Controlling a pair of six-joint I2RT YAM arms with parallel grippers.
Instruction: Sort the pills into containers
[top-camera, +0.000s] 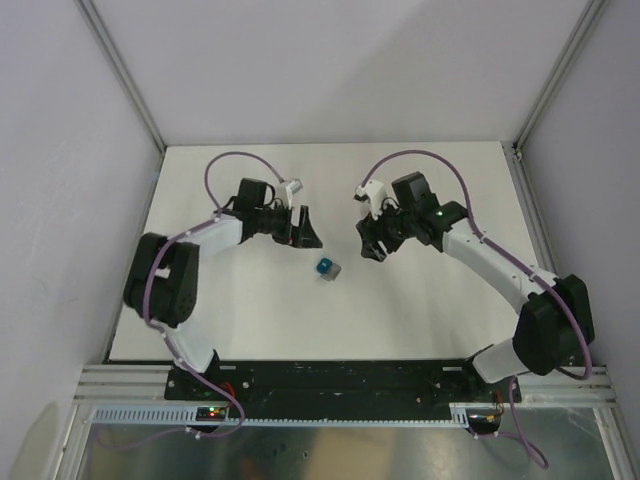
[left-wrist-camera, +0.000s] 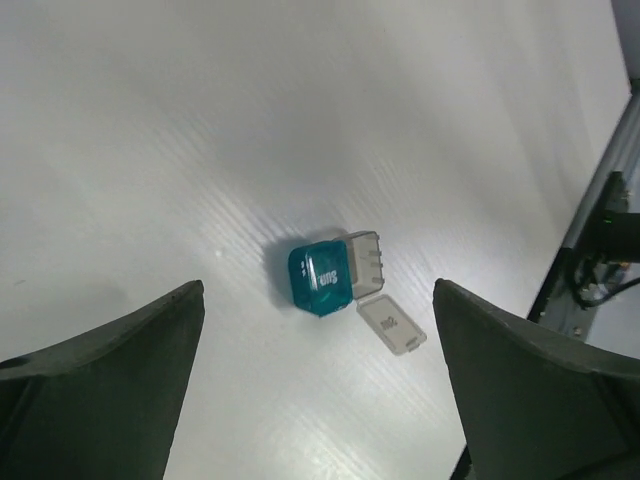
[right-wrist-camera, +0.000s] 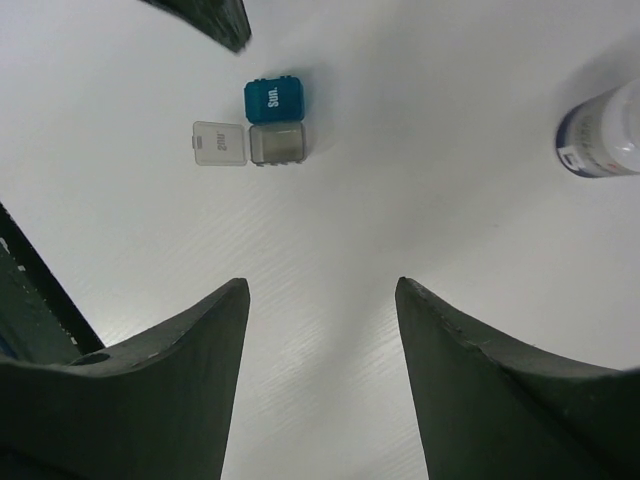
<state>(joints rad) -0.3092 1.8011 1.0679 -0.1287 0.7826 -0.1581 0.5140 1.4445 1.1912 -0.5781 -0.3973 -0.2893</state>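
The containers sit on the white table between my two grippers: a joined teal compartment and grey compartment. The teal one is closed and marked "Sun". The grey one is open, with its clear lid folded out flat on the table. I see no pills in any view. My left gripper is open and empty, up-left of the containers, which show just ahead of its fingertips in the left wrist view. My right gripper is open and empty, to their right.
A small white round capped bottle stands at the right edge of the right wrist view; I cannot find it in the top view. The left gripper's finger shows at the top of that view. Enclosure walls and frame rails border the table.
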